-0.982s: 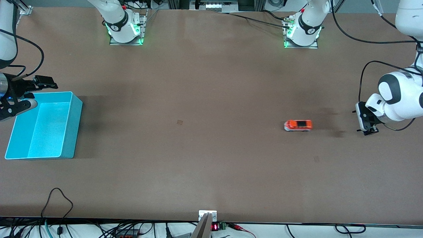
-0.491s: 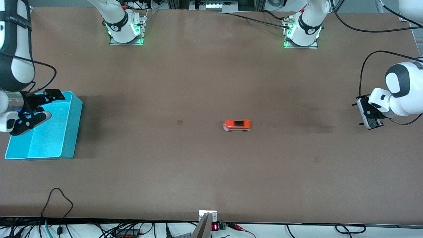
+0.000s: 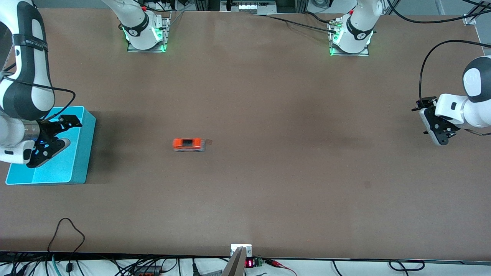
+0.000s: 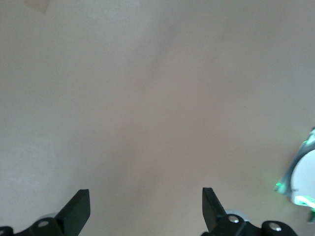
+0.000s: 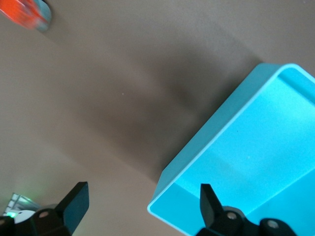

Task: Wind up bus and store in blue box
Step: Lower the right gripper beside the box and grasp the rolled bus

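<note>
Right end effector partly hides blue box.

The bus is rolling across the worktop, away from the left gripper and toward the right gripper's jaws, now much closer to the blue box. The right gripper is swinging in over the box, its spread jaws facing the oncoming bus. The left gripper is pulling back and rising, its jaws apart and well clear of the bus.
</note>
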Robot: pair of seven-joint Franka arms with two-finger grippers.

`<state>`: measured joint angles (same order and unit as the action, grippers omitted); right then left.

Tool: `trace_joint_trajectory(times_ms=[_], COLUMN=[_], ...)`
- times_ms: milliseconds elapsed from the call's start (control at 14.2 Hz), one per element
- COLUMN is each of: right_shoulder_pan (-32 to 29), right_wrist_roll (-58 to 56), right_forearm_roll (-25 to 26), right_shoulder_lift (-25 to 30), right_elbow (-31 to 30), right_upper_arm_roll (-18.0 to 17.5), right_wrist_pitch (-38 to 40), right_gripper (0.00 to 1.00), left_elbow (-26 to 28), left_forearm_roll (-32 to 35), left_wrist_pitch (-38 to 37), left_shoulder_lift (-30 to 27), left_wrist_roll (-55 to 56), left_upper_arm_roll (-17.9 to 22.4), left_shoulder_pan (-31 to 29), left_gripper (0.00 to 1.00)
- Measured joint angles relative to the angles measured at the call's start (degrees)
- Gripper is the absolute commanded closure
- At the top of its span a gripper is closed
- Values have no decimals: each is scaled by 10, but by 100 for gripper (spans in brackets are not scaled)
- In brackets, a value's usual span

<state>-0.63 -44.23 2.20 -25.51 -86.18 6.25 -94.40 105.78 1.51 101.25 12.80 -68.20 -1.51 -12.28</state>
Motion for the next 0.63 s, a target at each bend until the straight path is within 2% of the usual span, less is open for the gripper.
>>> trace_joint_trajectory(times_ms=[281,632], right_shoulder_pan=[0,-5], right_wrist_roll=[-86,-178], right_forearm_roll=[5,37], right_shoulder_lift=[4,37], right_elbow=[-41,-147], right_upper_arm_roll=[-1,-10], right_wrist_pitch=[-46,-184], right_gripper=[0,0], left_elbow=[-17,-17], left_forearm_roll=[3,3], left_wrist_pitch=[-47,-52], left_shoulder_lift=[-17,-20], left_wrist_roll=[108,120], left_upper_arm_roll=[0,1], left_shoulder_pan=[25,27], left_gripper=[0,0])
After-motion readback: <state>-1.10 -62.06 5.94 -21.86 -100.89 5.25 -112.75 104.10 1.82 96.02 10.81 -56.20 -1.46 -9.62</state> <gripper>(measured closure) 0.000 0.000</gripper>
